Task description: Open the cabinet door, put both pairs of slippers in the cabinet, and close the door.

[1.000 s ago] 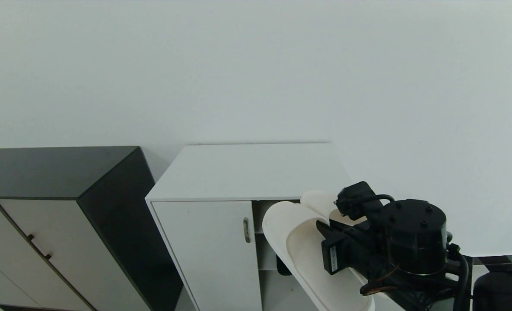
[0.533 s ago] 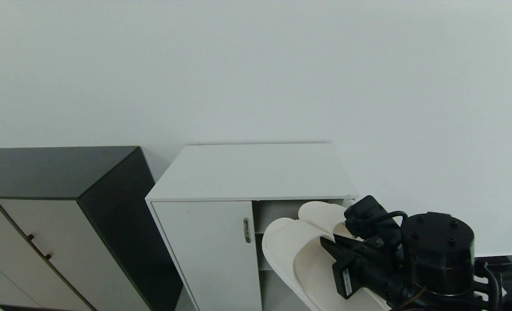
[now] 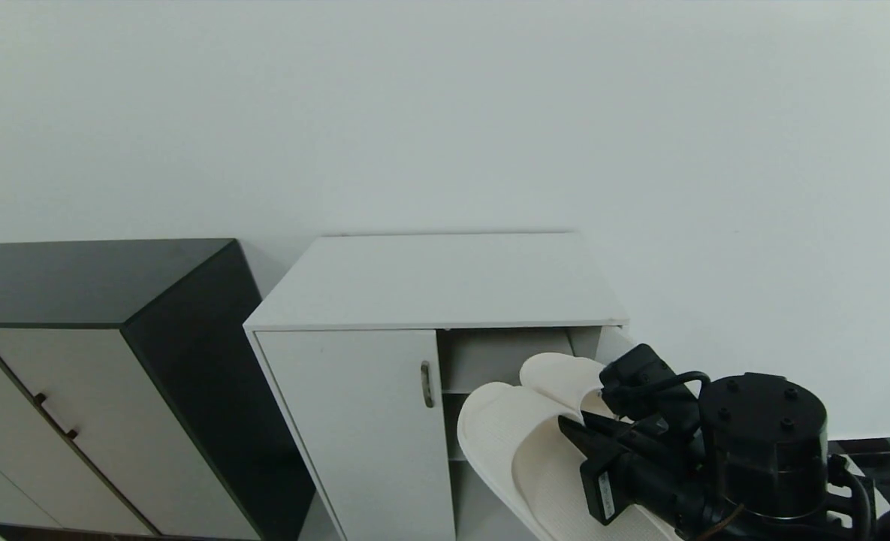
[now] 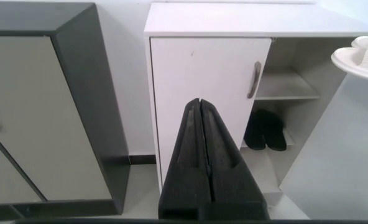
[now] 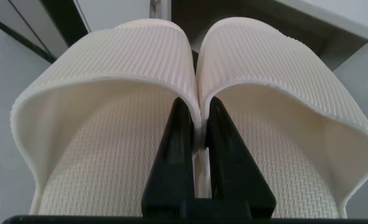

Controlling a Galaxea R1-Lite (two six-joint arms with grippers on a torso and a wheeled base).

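Observation:
A pair of white slippers (image 3: 501, 428) is clamped side by side in my right gripper (image 3: 574, 430), which is shut on their inner edges (image 5: 198, 112). They hang in front of the open right half of the white cabinet (image 3: 429, 282), toes toward the upper shelf (image 3: 493, 361). The cabinet's left door (image 3: 354, 428) is closed, with a metal handle (image 3: 425, 383). A black pair of slippers (image 4: 265, 129) lies on a lower shelf inside. My left gripper (image 4: 201, 104) is shut with nothing in it, held back from the closed door. The white slippers' toes (image 4: 364, 55) show beside the opening.
A black cabinet (image 3: 182, 361) with pale doors stands close on the white cabinet's left. The opened right door (image 4: 339, 155) swings out on the right of the opening. A plain white wall is behind.
My right arm has carried the white slippers lower and to the right, still before the opening. The head camera has shifted slightly, so the cabinets sit higher in the picture.

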